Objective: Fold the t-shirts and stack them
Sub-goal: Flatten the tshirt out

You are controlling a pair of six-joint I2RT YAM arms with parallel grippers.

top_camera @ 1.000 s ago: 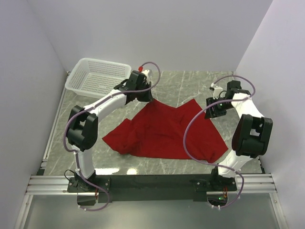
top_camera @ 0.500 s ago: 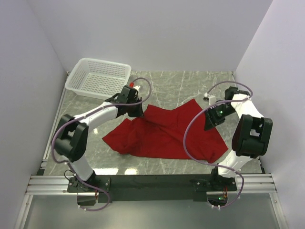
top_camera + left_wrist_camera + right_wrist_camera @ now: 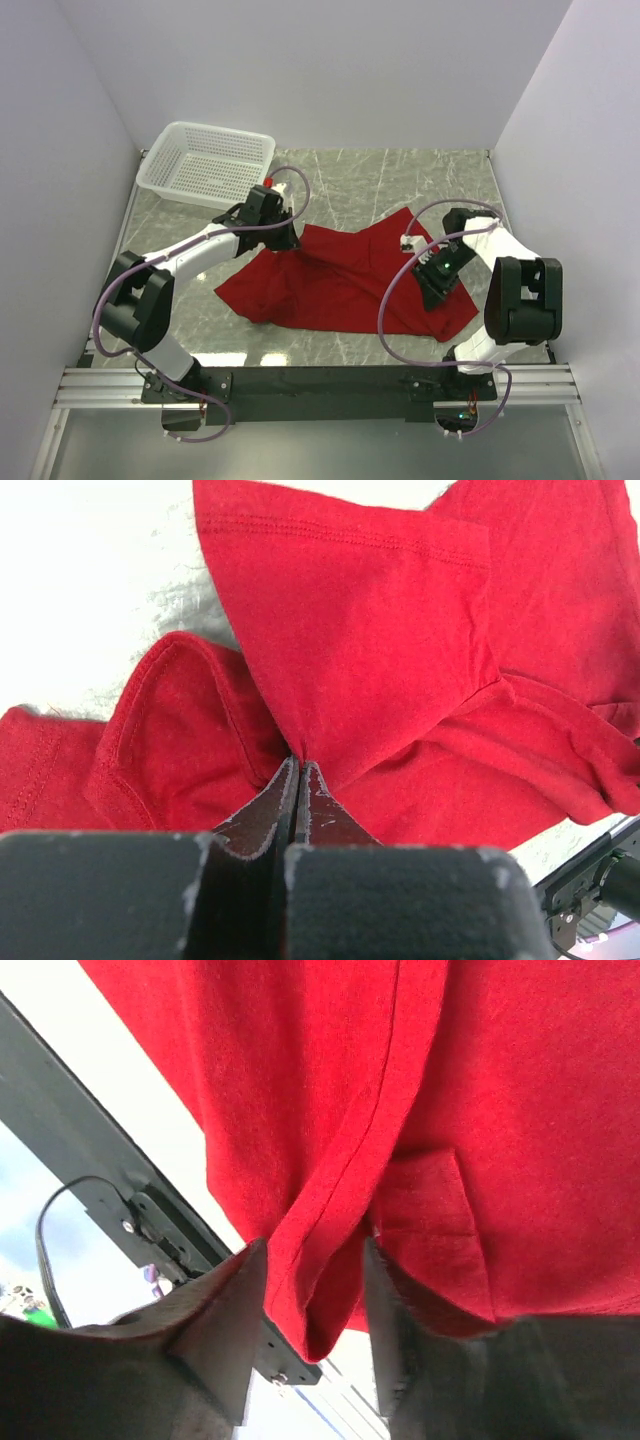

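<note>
T-shirt [image 3: 340, 280] pinched in closed left jaws; right jaws half-open around its fold.

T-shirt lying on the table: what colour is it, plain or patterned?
Plain deep red; the soft cotton t-shirt shows best in the top external view.

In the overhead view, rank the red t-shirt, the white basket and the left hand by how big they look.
1. red t-shirt, clearly largest
2. white basket
3. left hand, smallest, even though it sits above the table, nearer the camera
</note>
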